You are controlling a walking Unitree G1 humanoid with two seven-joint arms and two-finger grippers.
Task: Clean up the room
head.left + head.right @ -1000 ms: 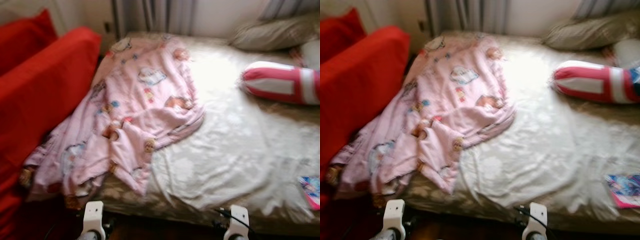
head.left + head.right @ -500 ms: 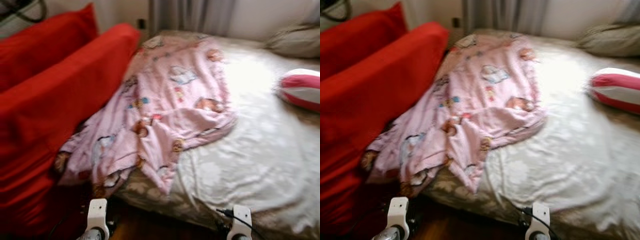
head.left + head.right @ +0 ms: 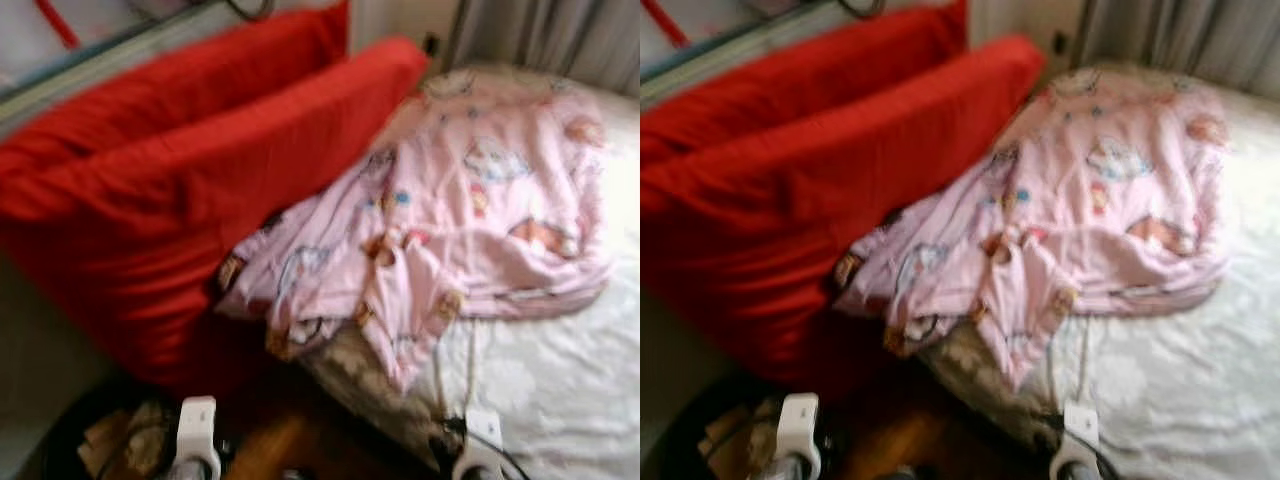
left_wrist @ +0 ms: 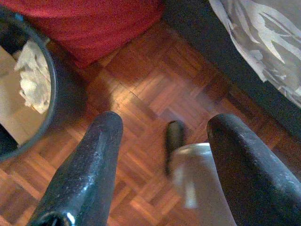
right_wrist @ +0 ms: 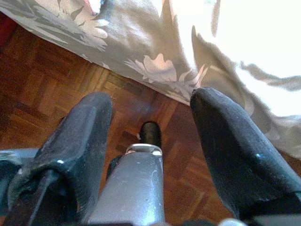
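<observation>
Since the whole picture has swung left over the last second, the camera has turned, not the stuff: the striped pillow is out of shot and the red cushions (image 3: 180,190) now sit big beside the pink blanket (image 3: 470,220), which hangs off the bed (image 3: 560,400) edge, untouched. So it's probably just scouting. Left wrist view: left gripper (image 4: 162,155) spread wide, empty, over the wood floor (image 4: 141,89), near a bin (image 4: 28,89). Right wrist view: right gripper (image 5: 150,136) also wide, empty, beside the bed skirt.
</observation>
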